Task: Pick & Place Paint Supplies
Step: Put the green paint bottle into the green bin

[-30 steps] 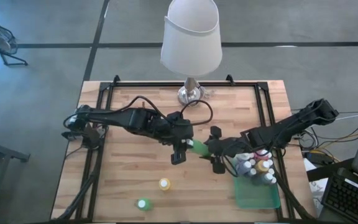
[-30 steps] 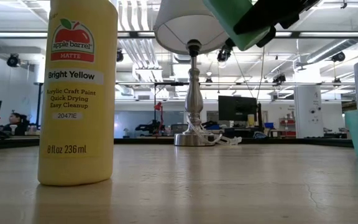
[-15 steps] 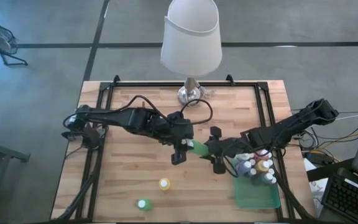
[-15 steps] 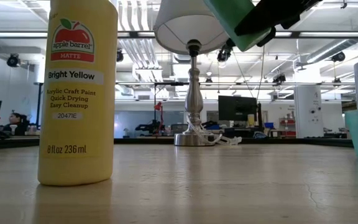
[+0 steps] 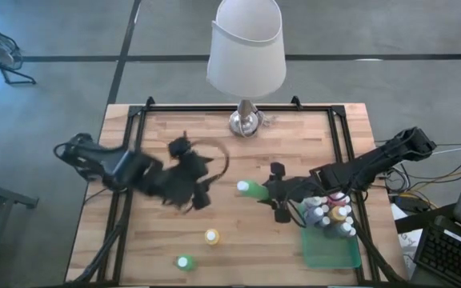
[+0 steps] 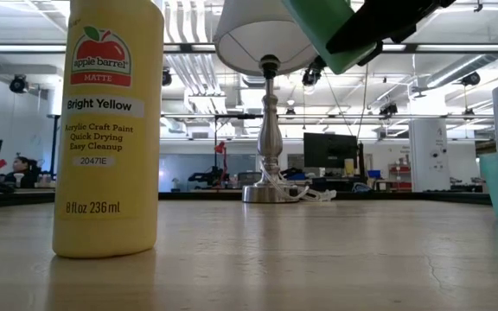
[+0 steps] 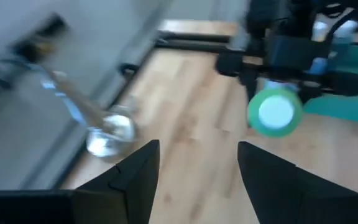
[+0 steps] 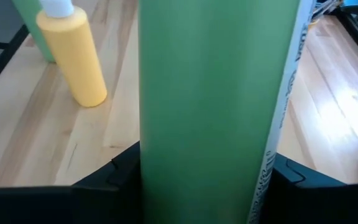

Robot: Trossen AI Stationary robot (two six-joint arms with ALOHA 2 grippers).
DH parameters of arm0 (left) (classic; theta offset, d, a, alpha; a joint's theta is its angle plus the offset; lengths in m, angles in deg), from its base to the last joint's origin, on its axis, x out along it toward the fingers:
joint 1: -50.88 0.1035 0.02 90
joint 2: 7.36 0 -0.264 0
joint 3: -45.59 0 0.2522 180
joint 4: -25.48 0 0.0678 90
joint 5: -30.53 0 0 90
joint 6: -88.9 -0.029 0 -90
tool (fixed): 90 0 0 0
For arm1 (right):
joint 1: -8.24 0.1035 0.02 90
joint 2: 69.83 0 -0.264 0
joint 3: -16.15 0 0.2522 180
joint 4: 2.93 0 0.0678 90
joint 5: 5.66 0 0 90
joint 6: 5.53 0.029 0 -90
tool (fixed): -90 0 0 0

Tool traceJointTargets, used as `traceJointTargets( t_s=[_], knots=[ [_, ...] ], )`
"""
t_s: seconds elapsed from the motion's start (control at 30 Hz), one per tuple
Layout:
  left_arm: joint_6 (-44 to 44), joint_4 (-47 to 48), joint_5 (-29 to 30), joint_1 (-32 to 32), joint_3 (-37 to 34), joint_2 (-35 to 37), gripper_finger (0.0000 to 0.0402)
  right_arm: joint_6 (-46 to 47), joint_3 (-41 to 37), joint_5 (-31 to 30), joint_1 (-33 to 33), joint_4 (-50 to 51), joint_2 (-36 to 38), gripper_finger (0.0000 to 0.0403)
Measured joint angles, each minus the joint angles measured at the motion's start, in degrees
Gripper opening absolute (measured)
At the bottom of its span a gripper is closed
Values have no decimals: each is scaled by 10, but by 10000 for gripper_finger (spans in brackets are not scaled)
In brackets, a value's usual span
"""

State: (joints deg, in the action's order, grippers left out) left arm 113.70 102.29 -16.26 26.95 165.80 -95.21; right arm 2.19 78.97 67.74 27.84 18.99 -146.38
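Note:
A green paint bottle (image 5: 252, 190) with a white cap hangs over the table's middle, with my right gripper (image 5: 274, 194) shut on it. It fills the right wrist view (image 8: 216, 106) and shows at the top of the low view (image 6: 327, 34). To its left, my left gripper (image 5: 198, 196) stands open with nothing between its fingers (image 7: 138, 177). From there the bottle (image 7: 275, 112) shows cap-first. A yellow bottle (image 5: 212, 237) and a second green bottle (image 5: 183, 262) stand upright on the wood near the front edge. My right gripper pinches the green bottle's body (image 8: 160, 155) between its two fingers (image 8: 114, 180). The fingers come from the table's right, slanting down, and lie along the bottle. The bottle is lifted clear of the table, tilted, and its capped end (image 5: 242, 186) sticks out toward my left gripper.
A green tray (image 5: 330, 252) at the front right holds several capped bottles (image 5: 330, 214). A tall lamp (image 5: 246, 48) with a white shade stands on its metal base (image 5: 246, 122) at the far middle. Black rails run along the table's left, right and far sides.
My left gripper has drawn away from the green bottle toward the table's left edge, turning as it went. The bottle has stayed where it was, held clear of the table by my right gripper.

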Motion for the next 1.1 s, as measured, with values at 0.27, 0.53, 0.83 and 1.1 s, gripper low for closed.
traceJointTargets(
  t_s=[0.27, 0.53, 0.83, 1.1],
  knots=[
    [37, -204, 241, -115, -248, 45, 220, -28, -8, 1, 2, -93, -1, 198],
    [-169, -651, 252, -107, -454, 50, 221, -54, -79, 33, 9, -332, -1, 192],
    [-348, -1123, -147, -41, -600, 49, 222, -88, -157, 38, 56, -500, -4, 192],
    [-326, -1122, -271, 25, -582, 25, 222, -94, -167, 35, 64, -521, -4, 198]
  ],
)
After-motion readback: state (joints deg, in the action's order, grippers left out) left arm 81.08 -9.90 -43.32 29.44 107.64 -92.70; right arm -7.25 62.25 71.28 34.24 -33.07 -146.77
